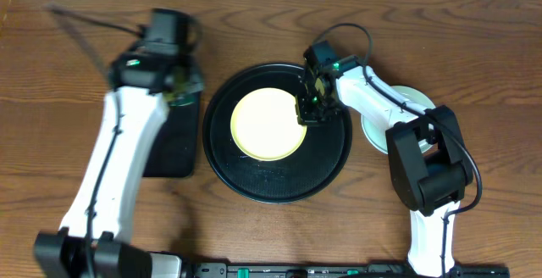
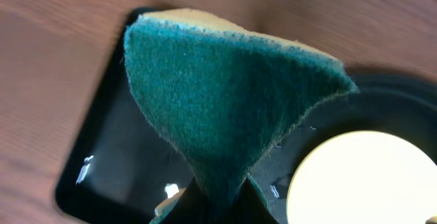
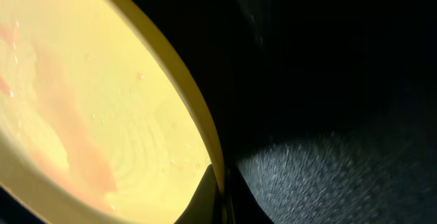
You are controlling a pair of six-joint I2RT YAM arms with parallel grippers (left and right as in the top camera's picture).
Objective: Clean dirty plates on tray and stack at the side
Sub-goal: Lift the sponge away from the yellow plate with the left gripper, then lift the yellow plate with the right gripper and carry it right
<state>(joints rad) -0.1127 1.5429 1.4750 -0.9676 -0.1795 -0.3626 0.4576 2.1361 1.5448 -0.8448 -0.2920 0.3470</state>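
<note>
A pale yellow plate [image 1: 268, 125] lies in the round black tray [image 1: 254, 181]. In the right wrist view the plate [image 3: 89, 108] shows reddish smears, and my right gripper [image 3: 222, 197] is shut on its rim; overhead the gripper [image 1: 306, 113] sits at the plate's right edge. My left gripper [image 1: 181, 93] is shut on a green scouring sponge [image 2: 225, 101] and holds it above the rectangular tray. The yellow plate also shows at lower right in the left wrist view [image 2: 369, 183]. A pale turquoise plate [image 1: 406, 108] lies right of the tray, partly hidden by my right arm.
A smaller rectangular black tray [image 1: 174, 151] lies left of the round tray, under my left arm; it also shows in the left wrist view [image 2: 116, 156]. The wooden table [image 1: 68, 100] extends to a white wall edge at the back.
</note>
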